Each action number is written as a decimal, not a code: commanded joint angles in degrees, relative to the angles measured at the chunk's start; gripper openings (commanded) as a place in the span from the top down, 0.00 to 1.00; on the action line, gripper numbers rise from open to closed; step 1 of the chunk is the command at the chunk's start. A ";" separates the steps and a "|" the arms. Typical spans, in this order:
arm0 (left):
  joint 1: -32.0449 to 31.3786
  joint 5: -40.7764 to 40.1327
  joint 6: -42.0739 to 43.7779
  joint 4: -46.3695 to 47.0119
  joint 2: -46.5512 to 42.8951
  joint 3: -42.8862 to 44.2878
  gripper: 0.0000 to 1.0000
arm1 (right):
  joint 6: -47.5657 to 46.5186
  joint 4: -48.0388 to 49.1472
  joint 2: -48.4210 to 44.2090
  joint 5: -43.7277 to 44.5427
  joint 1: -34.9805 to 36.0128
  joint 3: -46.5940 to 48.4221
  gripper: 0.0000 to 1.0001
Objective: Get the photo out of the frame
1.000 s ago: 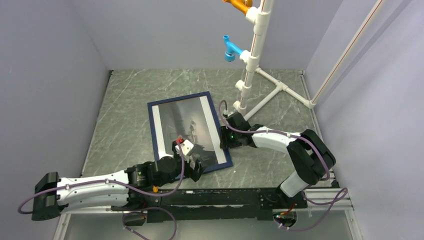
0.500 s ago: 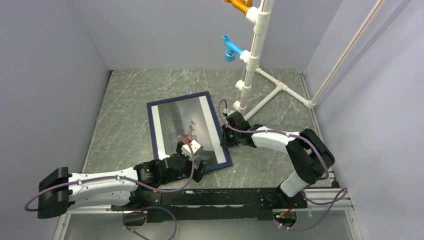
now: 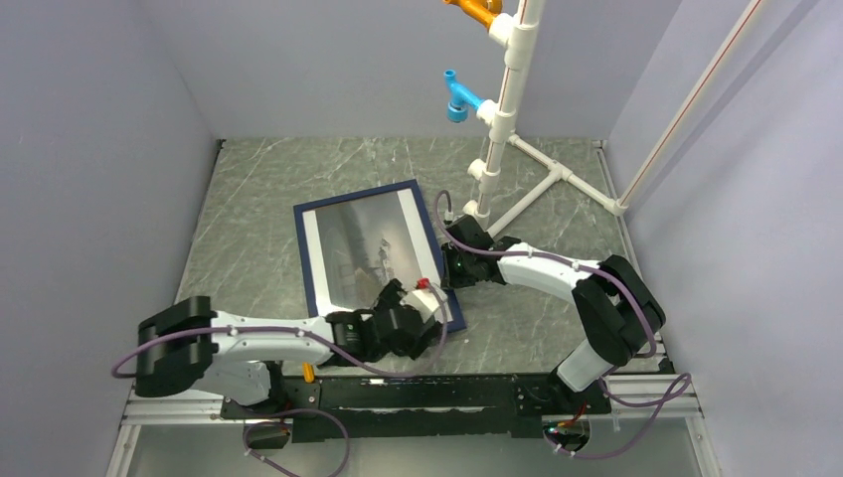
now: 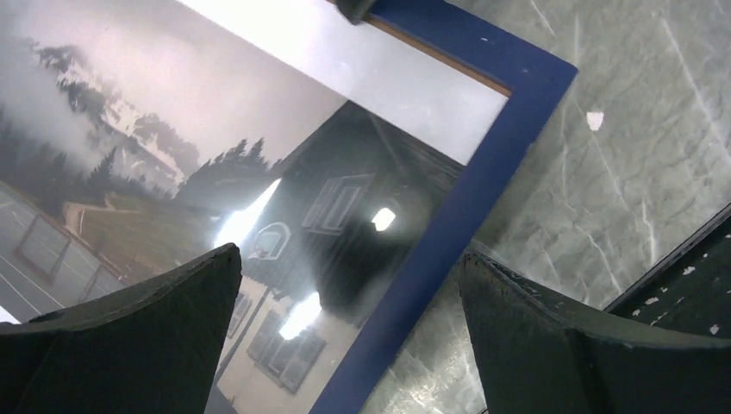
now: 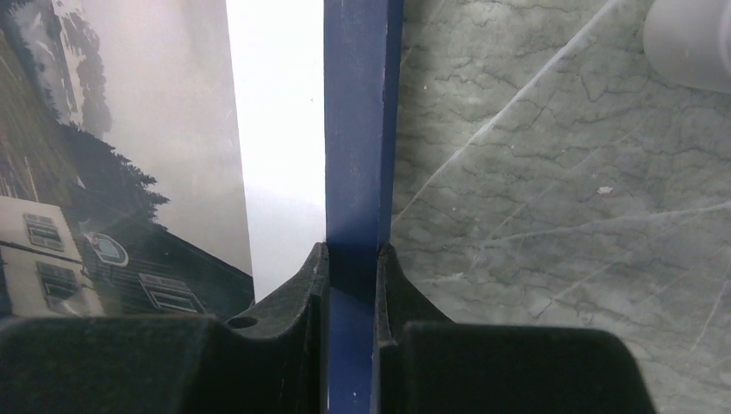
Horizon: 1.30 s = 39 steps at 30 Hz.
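Note:
The navy blue frame [image 3: 303, 258] lies flat on the grey marbled table with the photo [image 3: 363, 248] in it, a dark scene with white strips on both long sides. My right gripper [image 3: 444, 266] is shut on the frame's right rail; in the right wrist view the rail [image 5: 358, 129] runs between its fingers [image 5: 293, 289]. My left gripper [image 3: 410, 310] is open over the frame's near right corner. In the left wrist view its fingers [image 4: 146, 306] straddle the blue rail [image 4: 448, 233] and the photo [image 4: 172, 147], and hold nothing.
A white pipe stand [image 3: 507, 129] with blue and orange fittings rises behind the frame, its feet spreading right. Grey walls close in the table on the left, back and right. A black rail [image 3: 427, 393] runs along the near edge.
My left gripper has turned and come down over the frame's near right corner. My right gripper stays on the right rail.

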 commanded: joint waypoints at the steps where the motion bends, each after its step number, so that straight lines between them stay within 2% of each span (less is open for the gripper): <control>1: -5.55 -9.69 3.61 -3.27 5.76 6.12 0.01 | 3.97 -2.30 -2.43 0.05 0.02 3.94 1.00; 10: -12.48 -21.64 4.41 -8.24 20.63 16.13 0.01 | 6.34 -5.45 -2.39 -0.54 0.01 6.35 1.00; 21: -13.58 -33.76 6.61 -13.22 34.05 22.84 0.01 | 8.17 -7.00 -1.82 -1.79 -0.04 8.15 1.00; 23: -13.55 -36.91 6.40 -14.71 36.70 24.76 0.04 | 8.36 -7.00 -1.88 -1.89 -0.02 8.18 1.00; 30: -13.60 -45.27 0.46 -23.37 39.81 28.58 0.37 | 8.55 -7.01 -2.25 -2.11 0.34 8.12 1.00; 35: -13.61 -50.09 -11.81 -37.46 41.39 32.66 0.55 | 7.12 -7.18 -2.50 -2.40 0.81 8.96 1.00; 36: -13.61 -51.32 -16.29 -42.90 41.94 33.92 0.64 | 6.80 -7.26 -2.53 -2.52 0.83 9.14 1.00; 37: -13.64 -52.67 -23.37 -50.53 42.89 35.77 0.88 | 6.53 -7.22 -2.59 -2.61 0.92 9.30 1.00; 38: -13.68 -54.51 -39.70 -61.69 45.09 39.30 0.98 | 6.34 -7.26 -2.73 -2.70 0.92 9.45 1.00; 39: -13.66 -55.93 -55.91 -77.56 47.76 42.31 0.97 | 6.12 -7.40 -2.99 -2.74 0.97 9.62 1.00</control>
